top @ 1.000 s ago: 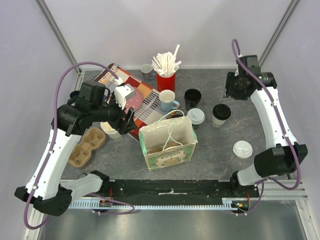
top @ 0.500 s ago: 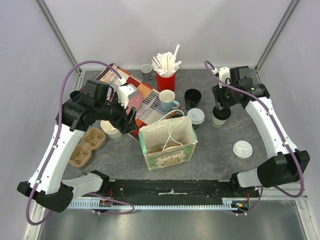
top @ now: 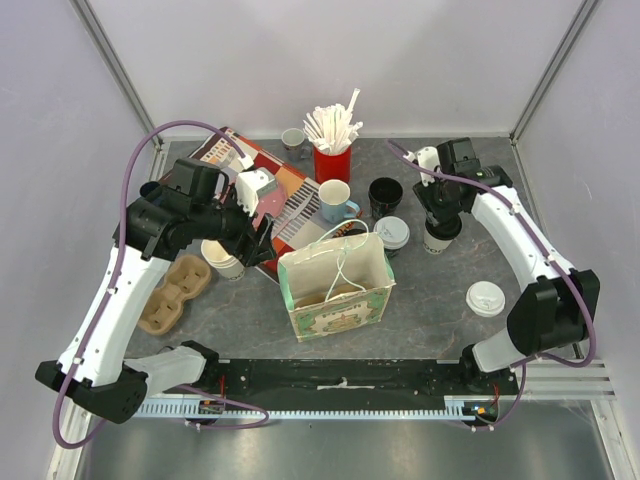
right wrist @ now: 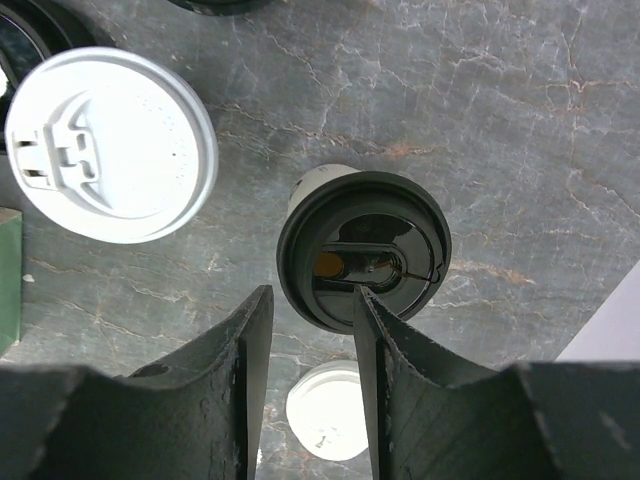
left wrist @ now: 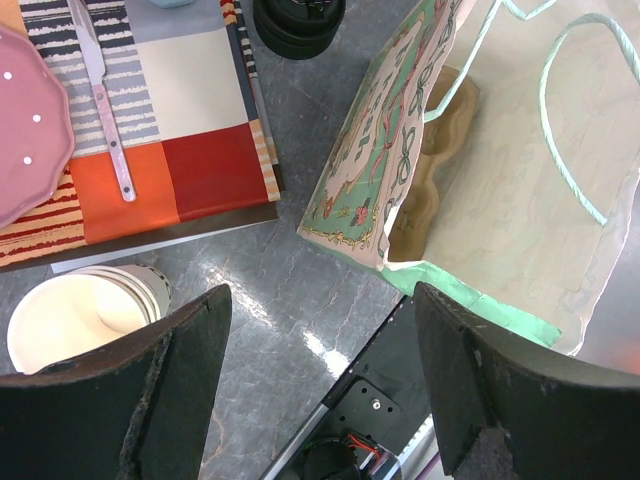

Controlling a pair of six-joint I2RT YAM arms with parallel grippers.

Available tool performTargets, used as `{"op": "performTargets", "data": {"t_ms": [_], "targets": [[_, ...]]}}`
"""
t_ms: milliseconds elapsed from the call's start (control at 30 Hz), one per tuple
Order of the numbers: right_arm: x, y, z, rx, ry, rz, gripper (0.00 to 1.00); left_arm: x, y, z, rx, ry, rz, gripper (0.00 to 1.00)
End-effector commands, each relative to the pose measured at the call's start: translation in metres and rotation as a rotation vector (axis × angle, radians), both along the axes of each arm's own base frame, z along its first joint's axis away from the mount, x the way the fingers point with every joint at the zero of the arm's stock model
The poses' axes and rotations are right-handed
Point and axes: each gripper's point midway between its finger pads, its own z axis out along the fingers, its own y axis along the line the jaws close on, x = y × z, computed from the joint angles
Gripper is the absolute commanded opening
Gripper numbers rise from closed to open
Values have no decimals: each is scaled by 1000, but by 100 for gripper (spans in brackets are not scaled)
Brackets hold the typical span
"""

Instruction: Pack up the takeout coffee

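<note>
The takeout coffee is two paper cups right of the bag. The black-lidded cup (top: pixel 443 236) (right wrist: pixel 363 250) stands directly under my right gripper (top: pixel 437 207) (right wrist: pixel 312 310). Its jaws are partly open with nothing held between them, and the fingertips overlap the lid's near rim from above. The white-lidded cup (top: pixel 392 233) (right wrist: pixel 110 145) stands just left of it. My left gripper (top: pixel 262 240) (left wrist: pixel 322 295) hangs wide open and empty over the table, between a stack of paper cups (left wrist: pixel 75 320) and the patterned paper bag (top: pixel 335 300) (left wrist: pixel 520 150).
A cardboard carrier (left wrist: pixel 440 130) lies inside the bag, and another (top: pixel 172 292) lies at the left. A loose white lid (top: pixel 486 298) (right wrist: pixel 325 410) lies at the right. Behind are a blue mug (top: pixel 335 200), a black mug (top: pixel 385 195), a red cup of straws (top: pixel 332 160) and a placemat (top: pixel 290 200).
My right arm has swung in from the far right to above the black-lidded cup, and its jaws have narrowed. The left arm shifted slightly, its jaws unchanged.
</note>
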Motion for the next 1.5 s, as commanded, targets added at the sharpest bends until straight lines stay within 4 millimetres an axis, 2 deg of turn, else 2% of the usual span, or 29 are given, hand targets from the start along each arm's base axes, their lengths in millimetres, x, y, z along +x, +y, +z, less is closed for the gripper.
{"op": "performTargets", "data": {"t_ms": [0,233,600,833,933,1000,1167,1300,1400,1467], "targets": [[5,-7,-2,-46,-22,1,45,-2,-1,4,-13,-20,-27,80],[0,-5,-22,-44,28,14,39,-2,-2,3,-14,-15,-31,80],[10,5,-33,-48,44,36,30,-1,-3,3,-19,-11,-33,80],[12,4,-34,-61,45,37,25,-2,-2,2,-16,-12,-32,80],[11,4,-36,-63,49,35,21,-2,-2,3,-18,-15,-33,80],[11,4,-35,-62,48,37,15,-2,-2,2,-16,-15,-33,80],[8,5,-23,-47,32,38,0,-3,-2,3,-19,-17,-35,80],[2,10,-13,-9,28,44,0,-3,-3,5,-22,-20,-40,80],[0,11,4,7,9,29,0,-3,-4,6,-28,-21,-42,80],[3,11,25,19,-35,16,0,-3,-5,7,-30,-24,-45,80]]}}
